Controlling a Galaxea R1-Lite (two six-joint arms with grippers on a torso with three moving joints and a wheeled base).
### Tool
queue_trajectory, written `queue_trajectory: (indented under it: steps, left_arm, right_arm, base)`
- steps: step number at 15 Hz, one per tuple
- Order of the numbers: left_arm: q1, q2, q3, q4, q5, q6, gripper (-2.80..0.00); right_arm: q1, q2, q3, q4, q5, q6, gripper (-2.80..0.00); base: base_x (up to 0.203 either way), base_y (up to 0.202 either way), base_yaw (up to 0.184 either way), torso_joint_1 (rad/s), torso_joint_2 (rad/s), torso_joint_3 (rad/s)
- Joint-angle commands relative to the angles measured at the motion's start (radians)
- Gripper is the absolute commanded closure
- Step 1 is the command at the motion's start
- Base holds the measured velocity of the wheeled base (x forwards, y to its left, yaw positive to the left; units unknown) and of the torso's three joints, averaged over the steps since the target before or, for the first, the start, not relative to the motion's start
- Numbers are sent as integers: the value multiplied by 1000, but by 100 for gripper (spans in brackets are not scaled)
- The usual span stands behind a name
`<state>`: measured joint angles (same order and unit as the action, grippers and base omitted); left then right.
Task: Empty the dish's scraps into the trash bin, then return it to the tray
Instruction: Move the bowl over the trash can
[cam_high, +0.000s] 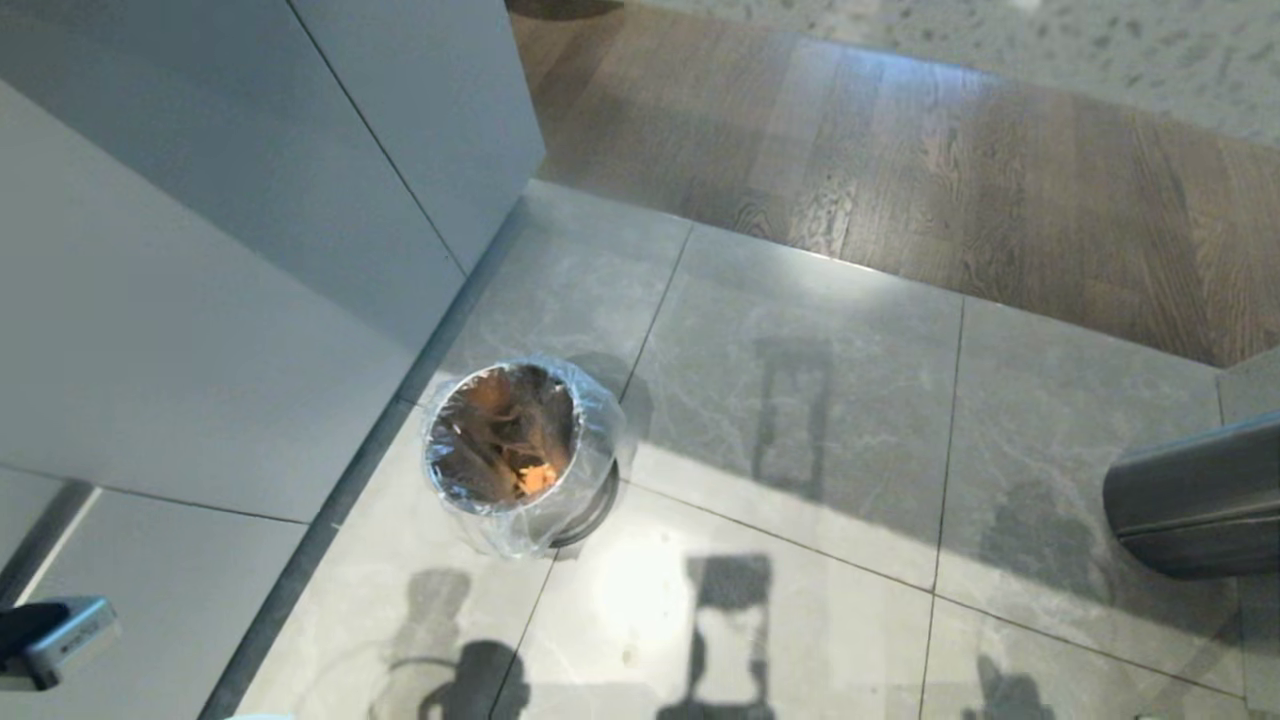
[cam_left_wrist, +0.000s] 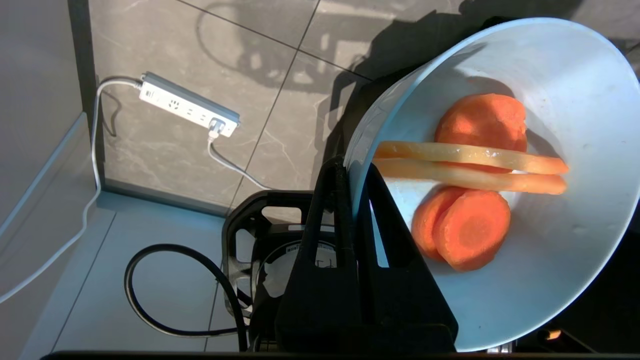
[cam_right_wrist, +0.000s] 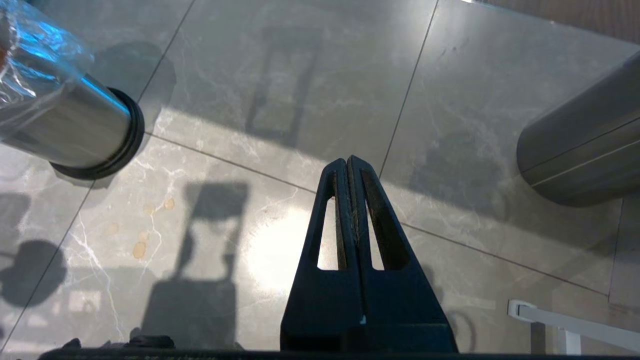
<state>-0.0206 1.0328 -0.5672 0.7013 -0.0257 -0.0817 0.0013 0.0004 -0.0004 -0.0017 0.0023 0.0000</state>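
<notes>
In the left wrist view my left gripper (cam_left_wrist: 352, 172) is shut on the rim of the dish (cam_left_wrist: 575, 90), a pale blue-white bowl held above the floor. Inside it lie the scraps: orange carrot slices (cam_left_wrist: 472, 227) and two pale yellow sticks (cam_left_wrist: 470, 162). The trash bin (cam_high: 515, 445), shiny metal with a crinkled clear liner, stands on the grey floor tiles beside the white cabinet; some orange scraps lie inside it. The bin also shows in the right wrist view (cam_right_wrist: 65, 135). My right gripper (cam_right_wrist: 348, 162) hangs shut and empty over the floor. The tray is out of view.
White cabinet fronts (cam_high: 200, 250) fill the left side. A larger dark-grey cylinder bin (cam_high: 1195, 500) lies at the right edge. A white power strip (cam_left_wrist: 187, 105) with cables and the robot's black base (cam_left_wrist: 260, 240) show under the left arm. Wooden flooring (cam_high: 950, 180) lies beyond the tiles.
</notes>
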Motion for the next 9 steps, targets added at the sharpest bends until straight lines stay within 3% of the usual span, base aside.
queue_trajectory:
  steps: [1,6,9]
  left_arm:
    - [0,0,0,4,0,-1,0]
    - [-1,3,4,1,-3,-1,0]
    - [-1,12,-17,-20,-3,2,0]
  right_arm:
    - [0,0,-1,0,1,0,0]
    - [0,0,0,0,1,0,0]
    - [0,0,0,0,1,0,0]
  base:
    - [0,0,0,7,-2,-198]
    - [0,0,0,5,-1,-192]
    - [0,0,0,3,5,-66]
